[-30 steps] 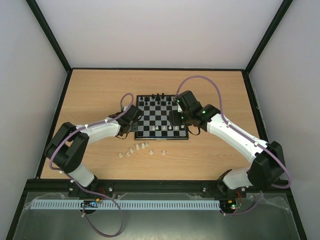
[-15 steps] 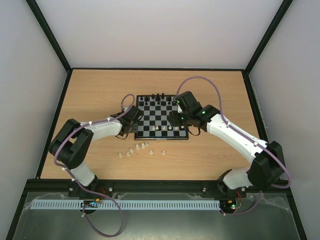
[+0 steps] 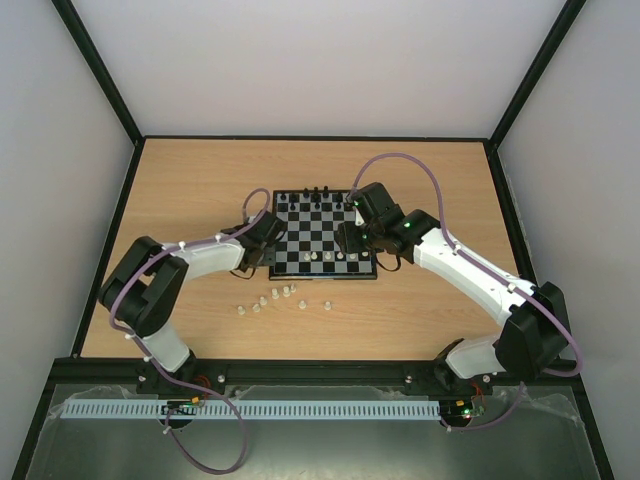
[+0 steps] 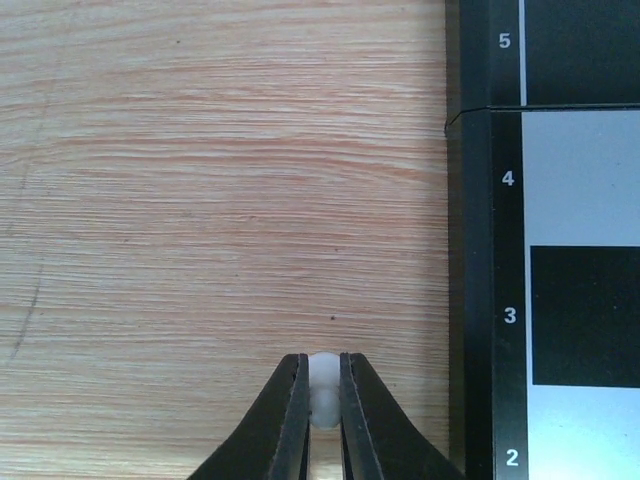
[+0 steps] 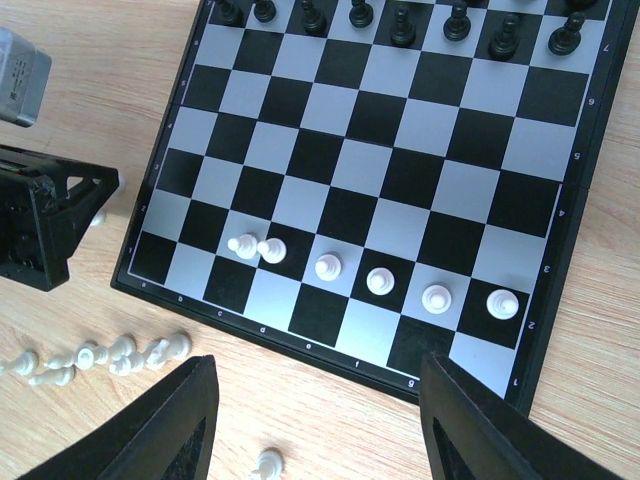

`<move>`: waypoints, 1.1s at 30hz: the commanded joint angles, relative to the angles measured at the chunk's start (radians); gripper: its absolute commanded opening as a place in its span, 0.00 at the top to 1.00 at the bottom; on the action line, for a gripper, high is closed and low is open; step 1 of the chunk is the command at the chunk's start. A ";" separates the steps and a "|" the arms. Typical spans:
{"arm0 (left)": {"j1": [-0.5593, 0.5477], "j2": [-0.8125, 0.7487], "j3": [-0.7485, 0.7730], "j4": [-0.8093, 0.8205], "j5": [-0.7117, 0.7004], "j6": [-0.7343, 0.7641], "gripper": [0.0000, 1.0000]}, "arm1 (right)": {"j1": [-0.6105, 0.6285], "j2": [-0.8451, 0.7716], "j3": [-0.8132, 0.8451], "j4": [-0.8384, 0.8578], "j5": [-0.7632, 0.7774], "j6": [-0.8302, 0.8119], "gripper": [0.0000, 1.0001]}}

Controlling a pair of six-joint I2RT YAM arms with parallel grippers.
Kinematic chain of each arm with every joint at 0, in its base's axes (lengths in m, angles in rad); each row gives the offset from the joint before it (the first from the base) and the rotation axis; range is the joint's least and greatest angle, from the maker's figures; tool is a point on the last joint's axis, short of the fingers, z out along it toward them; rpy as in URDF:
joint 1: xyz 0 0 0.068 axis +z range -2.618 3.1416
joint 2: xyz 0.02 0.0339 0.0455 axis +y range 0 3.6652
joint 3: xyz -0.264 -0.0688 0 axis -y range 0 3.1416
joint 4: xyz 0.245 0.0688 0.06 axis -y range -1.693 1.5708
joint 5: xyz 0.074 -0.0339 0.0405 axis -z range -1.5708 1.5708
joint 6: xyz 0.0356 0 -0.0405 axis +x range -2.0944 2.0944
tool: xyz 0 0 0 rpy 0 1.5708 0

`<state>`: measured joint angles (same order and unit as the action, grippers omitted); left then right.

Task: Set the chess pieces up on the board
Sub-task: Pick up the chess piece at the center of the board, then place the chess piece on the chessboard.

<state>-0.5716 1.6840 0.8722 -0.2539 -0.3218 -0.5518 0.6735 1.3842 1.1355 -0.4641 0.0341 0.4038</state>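
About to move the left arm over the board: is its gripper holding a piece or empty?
Holding: the left gripper is shut on a whitish chess piece in the wrist view.

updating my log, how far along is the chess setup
Well along. Done: six small whitish pawns stand along row 2 of the black-and-pale checkered board. In hand: the left tool is shut on one tiny whitish piece over the wooden table beside the board's edge; the right tool is open and empty. Left: a cluster of loose whitish pieces on the table.
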 commanded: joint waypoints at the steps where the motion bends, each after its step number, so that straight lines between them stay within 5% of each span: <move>1: -0.002 -0.059 0.037 -0.040 -0.011 0.005 0.94 | -0.003 0.008 -0.010 0.000 -0.009 -0.011 0.44; 10: -0.104 -0.134 0.132 -0.150 0.049 -0.003 0.93 | -0.003 -0.005 -0.007 0.000 0.004 -0.010 0.44; 33: -0.186 0.031 0.212 -0.114 0.089 -0.010 0.92 | -0.003 0.002 -0.017 0.007 -0.009 -0.010 0.44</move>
<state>-0.7483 1.6943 1.0527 -0.3645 -0.2390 -0.5579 0.6735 1.3842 1.1336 -0.4610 0.0326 0.4038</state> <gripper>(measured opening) 0.089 0.561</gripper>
